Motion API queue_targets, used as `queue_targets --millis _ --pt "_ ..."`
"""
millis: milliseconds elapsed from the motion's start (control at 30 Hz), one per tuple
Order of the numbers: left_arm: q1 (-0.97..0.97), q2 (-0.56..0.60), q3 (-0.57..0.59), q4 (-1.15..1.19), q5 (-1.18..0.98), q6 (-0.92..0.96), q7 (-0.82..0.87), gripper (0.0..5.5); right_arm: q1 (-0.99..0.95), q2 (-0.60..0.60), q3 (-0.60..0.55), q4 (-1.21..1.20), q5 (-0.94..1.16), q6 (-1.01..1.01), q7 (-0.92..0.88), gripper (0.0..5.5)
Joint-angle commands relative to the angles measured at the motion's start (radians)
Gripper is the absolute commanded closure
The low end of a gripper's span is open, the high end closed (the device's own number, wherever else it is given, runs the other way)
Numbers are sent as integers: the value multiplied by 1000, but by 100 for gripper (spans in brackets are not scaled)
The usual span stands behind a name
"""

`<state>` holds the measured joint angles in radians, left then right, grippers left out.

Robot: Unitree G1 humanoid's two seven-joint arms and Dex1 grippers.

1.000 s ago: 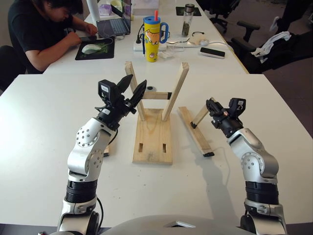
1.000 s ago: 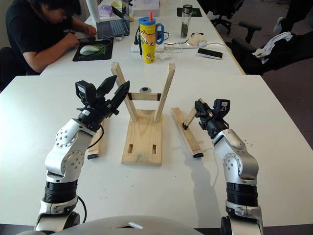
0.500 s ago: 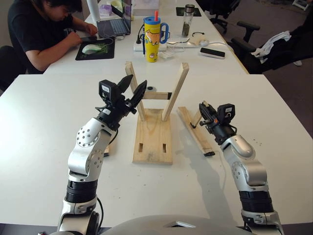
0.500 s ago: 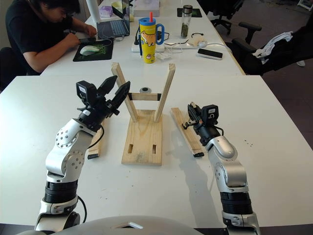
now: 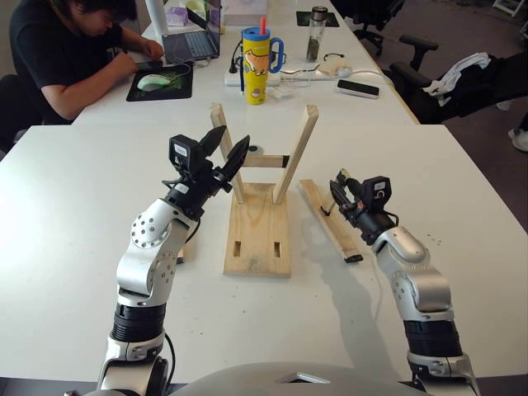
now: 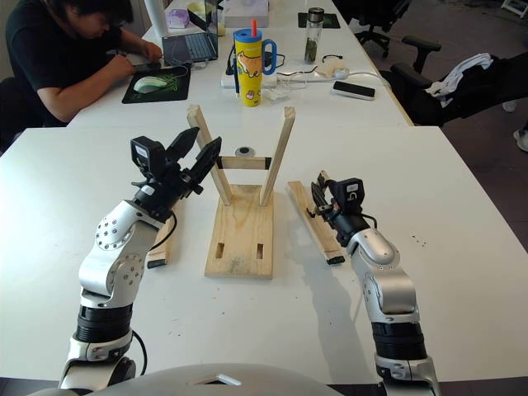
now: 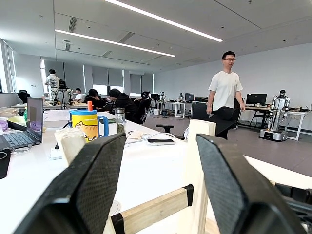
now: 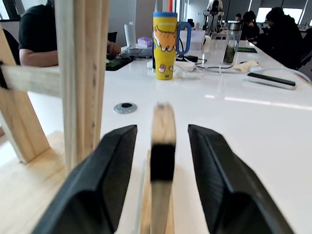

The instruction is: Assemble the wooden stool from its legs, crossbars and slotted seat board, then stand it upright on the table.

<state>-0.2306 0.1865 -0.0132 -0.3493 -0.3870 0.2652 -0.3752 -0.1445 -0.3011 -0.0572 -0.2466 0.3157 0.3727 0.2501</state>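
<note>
The slotted seat board lies flat mid-table. Two legs joined by a crossbar stand up from its far end. My left gripper is open, held in the air just in front of the left-hand leg, touching nothing. A second leg frame lies flat to the right of the board. My right gripper is open around its black-tipped crossbar stub, with a gap on each side. Another wooden leg piece lies under my left arm.
A round cable port sits in the table behind the legs. The table behind holds a yellow mug, a bottle, a phone and a laptop, with a person seated there.
My right gripper has swung left and down toward the lying leg frame and now straddles its crossbar stub. The left arm has barely moved.
</note>
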Motion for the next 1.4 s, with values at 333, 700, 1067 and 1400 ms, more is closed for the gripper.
queue_targets --millis 333,700,1067,1400 --pt "10 -17 -16 14 25 -17 7 283 -328 6 -90 -2 43 59 -46 451" --pt "3 -26 -22 30 34 -19 8 283 -405 45 -84 19 23 -49 -62 548" --pt "-16 -24 -22 31 28 -9 4 283 -124 118 16 299 -74 177 -134 548" --pt "-17 -26 -13 34 29 -10 12 283 -188 80 27 283 -96 171 -110 548"
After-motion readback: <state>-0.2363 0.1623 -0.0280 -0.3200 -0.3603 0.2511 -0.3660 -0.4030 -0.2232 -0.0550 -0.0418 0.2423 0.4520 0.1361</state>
